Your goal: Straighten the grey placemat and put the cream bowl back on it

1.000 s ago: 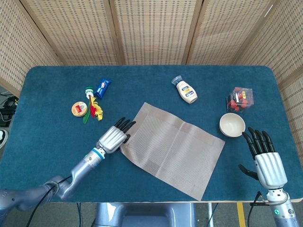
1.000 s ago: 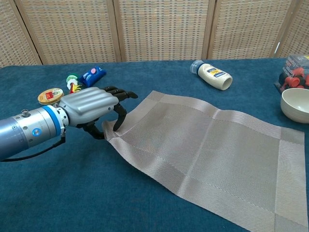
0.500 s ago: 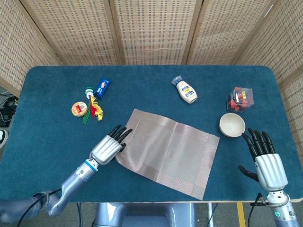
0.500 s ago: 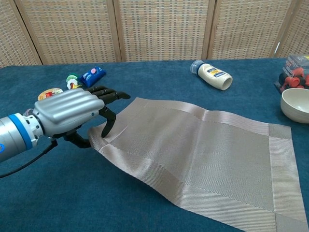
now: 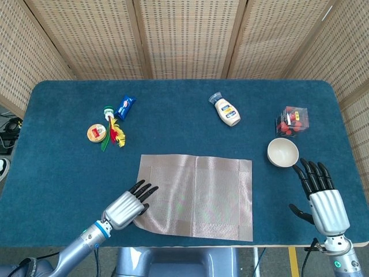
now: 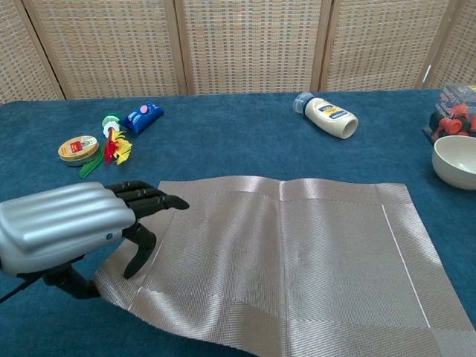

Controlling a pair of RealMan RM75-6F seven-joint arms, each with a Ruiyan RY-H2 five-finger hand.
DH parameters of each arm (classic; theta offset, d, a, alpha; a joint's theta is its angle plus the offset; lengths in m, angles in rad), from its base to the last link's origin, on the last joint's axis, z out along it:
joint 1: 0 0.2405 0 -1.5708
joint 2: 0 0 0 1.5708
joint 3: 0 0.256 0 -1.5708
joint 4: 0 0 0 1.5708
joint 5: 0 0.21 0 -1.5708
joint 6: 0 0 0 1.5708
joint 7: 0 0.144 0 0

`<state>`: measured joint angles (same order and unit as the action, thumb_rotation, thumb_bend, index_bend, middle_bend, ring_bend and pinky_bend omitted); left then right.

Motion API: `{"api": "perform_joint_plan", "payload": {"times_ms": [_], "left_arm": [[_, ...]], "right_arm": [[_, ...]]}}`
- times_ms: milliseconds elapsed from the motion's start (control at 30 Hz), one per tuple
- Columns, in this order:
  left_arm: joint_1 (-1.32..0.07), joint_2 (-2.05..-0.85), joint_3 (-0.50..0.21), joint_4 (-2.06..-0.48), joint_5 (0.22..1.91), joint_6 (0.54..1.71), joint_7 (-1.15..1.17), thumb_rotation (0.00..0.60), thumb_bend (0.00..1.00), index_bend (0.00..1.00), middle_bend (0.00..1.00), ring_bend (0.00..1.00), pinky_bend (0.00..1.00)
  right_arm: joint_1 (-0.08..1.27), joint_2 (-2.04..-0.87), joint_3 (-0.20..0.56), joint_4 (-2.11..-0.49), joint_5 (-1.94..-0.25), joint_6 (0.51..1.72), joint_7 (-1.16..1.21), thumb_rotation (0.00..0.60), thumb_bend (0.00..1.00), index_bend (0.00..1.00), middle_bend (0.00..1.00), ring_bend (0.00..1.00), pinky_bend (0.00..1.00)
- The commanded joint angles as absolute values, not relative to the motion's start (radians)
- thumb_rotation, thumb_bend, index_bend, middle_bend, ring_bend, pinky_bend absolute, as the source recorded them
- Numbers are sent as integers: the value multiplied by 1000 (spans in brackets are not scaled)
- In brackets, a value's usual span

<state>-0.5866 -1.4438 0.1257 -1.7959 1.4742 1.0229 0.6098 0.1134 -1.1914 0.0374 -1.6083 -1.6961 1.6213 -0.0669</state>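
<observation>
The grey placemat (image 5: 195,196) now lies square to the table's near edge, its 7 o'clock corner pinched by the left hand (image 5: 125,207). 1 step remains: the cream bowl (image 5: 282,152) sits off the mat at 2 o'clock, near the right hand (image 5: 320,193), which is spread and holds nothing.

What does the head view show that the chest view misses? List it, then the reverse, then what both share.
Only the head view shows the right hand, open near the table's front edge, and the placemat's whole outline, lying square to that edge. Only the chest view shows the left hand's thumb tucked under the placemat's raised near-left corner. Both show the left hand at that corner, the cream bowl off the placemat to its right, the sauce bottle and the small round tin.
</observation>
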Motion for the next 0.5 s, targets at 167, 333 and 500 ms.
{"api": "perform_joint_plan", "payload": {"times_ms": [167, 333, 500], "left_arm": [[-580, -1420, 145, -1843, 1443, 989, 644, 600, 455, 804, 0, 0, 0], [-579, -1406, 153, -1860, 1417, 969, 664, 600, 455, 804, 0, 0, 0], [-577, -1399, 159, -1867, 1406, 957, 662, 600, 431, 767, 0, 0, 0]], "right_arm": [[112, -1191, 37, -1609, -1699, 1619, -69, 600, 0, 104, 0, 0, 0], [111, -1191, 38, -1611, -1701, 1619, -71, 600, 0, 105, 0, 0, 0], [109, -1191, 39, -1611, -1702, 1617, -73, 600, 0, 107, 0, 0, 0]]}}
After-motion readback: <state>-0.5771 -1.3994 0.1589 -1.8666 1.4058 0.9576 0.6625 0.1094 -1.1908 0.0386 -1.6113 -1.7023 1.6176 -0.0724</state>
